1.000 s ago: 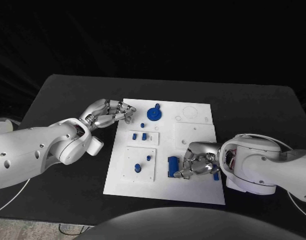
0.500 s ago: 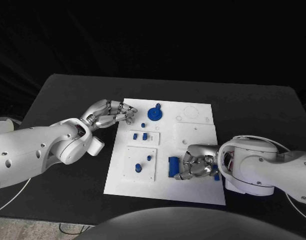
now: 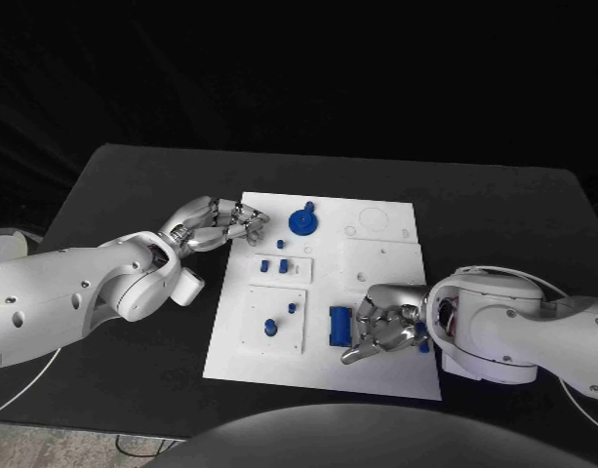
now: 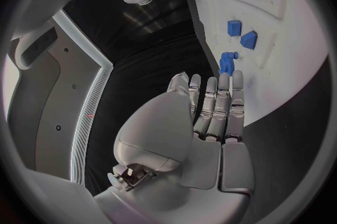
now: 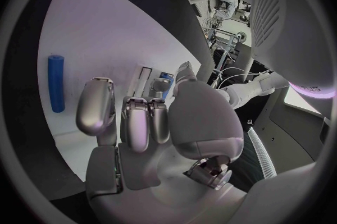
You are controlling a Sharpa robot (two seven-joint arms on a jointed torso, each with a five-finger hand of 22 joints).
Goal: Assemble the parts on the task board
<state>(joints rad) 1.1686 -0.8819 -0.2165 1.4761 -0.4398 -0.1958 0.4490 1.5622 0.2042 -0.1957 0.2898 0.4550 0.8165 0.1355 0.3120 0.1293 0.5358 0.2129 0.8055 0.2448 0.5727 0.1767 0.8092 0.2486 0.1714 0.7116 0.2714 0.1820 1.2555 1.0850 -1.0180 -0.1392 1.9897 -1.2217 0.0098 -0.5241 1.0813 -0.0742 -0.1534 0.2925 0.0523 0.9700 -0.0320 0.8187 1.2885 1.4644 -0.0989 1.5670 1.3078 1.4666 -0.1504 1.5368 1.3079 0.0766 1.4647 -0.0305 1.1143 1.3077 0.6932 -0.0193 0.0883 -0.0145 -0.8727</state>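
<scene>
Two hands work at the white board point(image 3: 383, 370) on the black desk point(image 3: 130, 175). Right hand point(image 3: 383, 330) sits over the board's near right part, fingers curled in; a blue cylinder point(image 3: 338, 325) lies flat on the board just beside its fingers, on the side toward the left arm. In the right wrist view a different blue bar, the one by the board's right edge, lies apart from the bent fingers point(image 5: 95, 106), and I cannot tell whether that hand holds anything. Left hand point(image 3: 218, 221) hovers at the board's far left edge, fingers loosely curled and close together, nothing seen in them; in the left wrist view its fingers point(image 4: 218, 103) lie straight side by side over the board edge. A blue round knob piece point(image 3: 303, 221) stands near the left hand's fingertips, apart from them. Two small blue blocks point(image 3: 272, 264) sit mid-board on a raised square, and two more small blue pegs point(image 3: 279, 319) on the square nearer the robot. Both white arms reach in with elbows low, right forearm resting near the board's right edge. Room behind is dark.
</scene>
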